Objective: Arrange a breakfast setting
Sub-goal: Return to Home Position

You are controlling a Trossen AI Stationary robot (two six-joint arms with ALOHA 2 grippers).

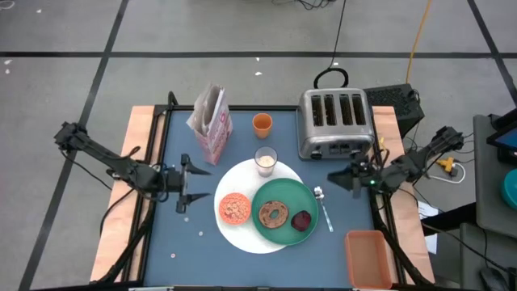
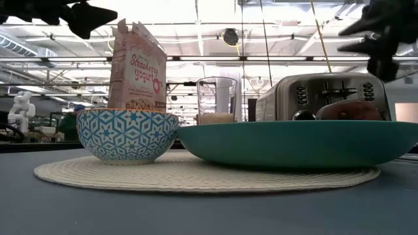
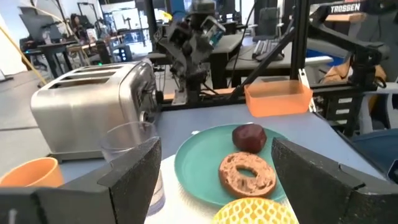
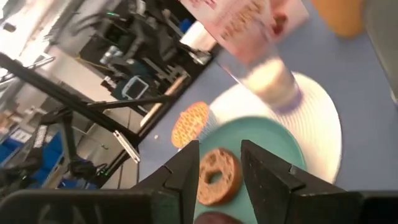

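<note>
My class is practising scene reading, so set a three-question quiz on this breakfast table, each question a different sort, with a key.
1. True or false: the bagel lies on the green plate.
2. Which lies on the table just right of that plate: A spoon, B orange cup, C cereal box?
3. Fill in: the left gripper and right gripper each hold ____.
Key: 1 true; 2 A; 3 nothing.
</note>
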